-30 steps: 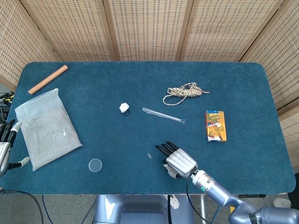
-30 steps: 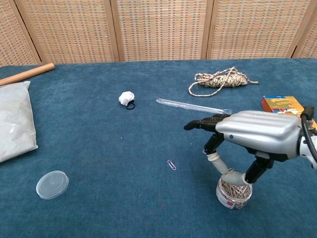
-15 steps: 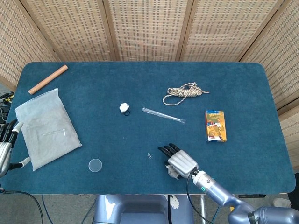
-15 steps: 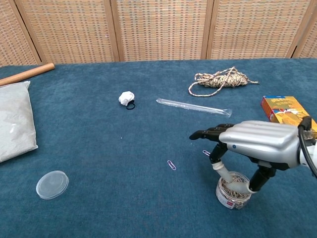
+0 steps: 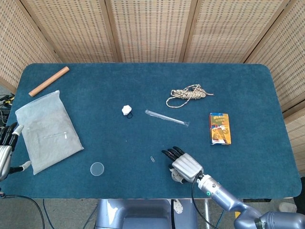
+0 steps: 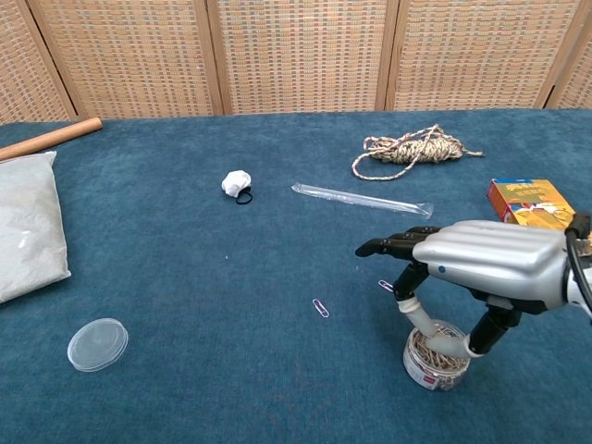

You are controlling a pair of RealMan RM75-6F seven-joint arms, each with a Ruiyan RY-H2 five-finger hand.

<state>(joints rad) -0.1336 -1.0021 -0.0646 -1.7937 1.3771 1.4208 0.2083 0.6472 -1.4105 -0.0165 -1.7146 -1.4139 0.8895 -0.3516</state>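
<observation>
The right hand [image 6: 481, 268] has sunk lower over the jar [image 6: 435, 356] of paper clips near the bench's [image 5: 248, 90] front edge; thumb and a finger now dip into it, other fingers stretched forward. Whether it pinches a clip, I cannot tell. A loose clip [image 6: 320, 308] lies just left. The left hand [image 5: 5, 150] hangs open off the left edge.

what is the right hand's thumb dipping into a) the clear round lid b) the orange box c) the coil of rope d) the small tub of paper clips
d: in the chest view the right hand has its thumb down in the tub of paper clips.
</observation>
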